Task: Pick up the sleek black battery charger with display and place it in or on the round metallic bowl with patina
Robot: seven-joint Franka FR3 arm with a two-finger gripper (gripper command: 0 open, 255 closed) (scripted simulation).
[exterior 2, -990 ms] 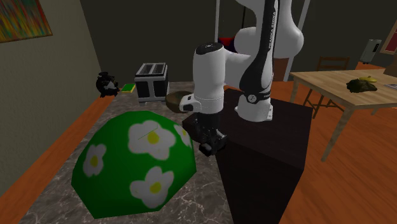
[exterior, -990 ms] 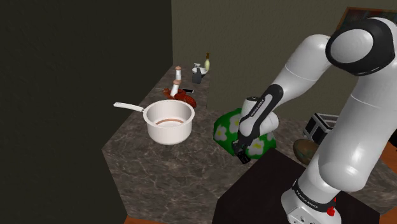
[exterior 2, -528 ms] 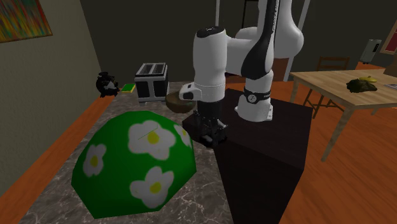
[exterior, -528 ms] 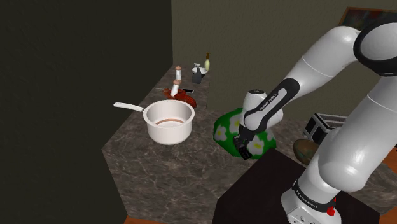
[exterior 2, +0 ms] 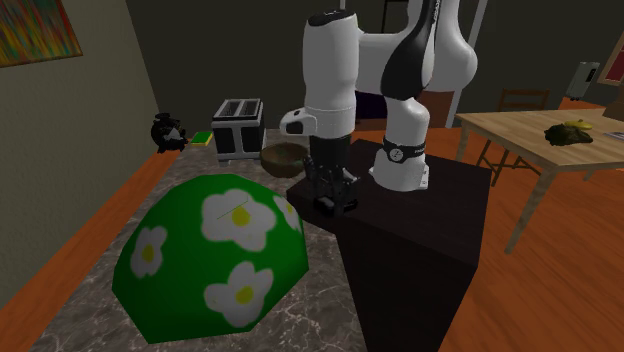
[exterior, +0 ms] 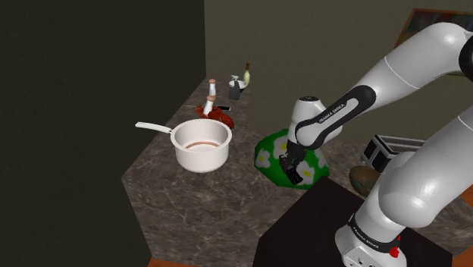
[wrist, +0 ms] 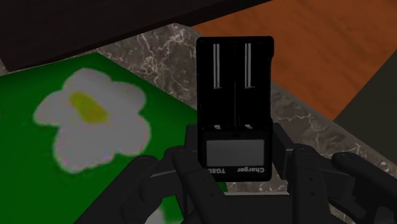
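One hand (wrist: 236,164) pinching black charger (wrist: 235,89); bowl (exterior 2: 279,160) partly hidden behind arm (exterior 2: 330,70).

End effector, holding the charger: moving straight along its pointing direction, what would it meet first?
Probably the marbled countertop, just beside the green flowered dome; the held battery charger would touch first. Depth is unclear.

We log a glossy white arm (exterior: 409,68) of rounded links, dark at the joints. A black band (exterior: 341,112) carries small white lettering; so does the base ring (exterior: 371,237), beside a red mark (exterior: 395,254). The pincer (exterior 2: 330,198) is all black and blocky. The stand (exterior 2: 420,250) is a dark box.
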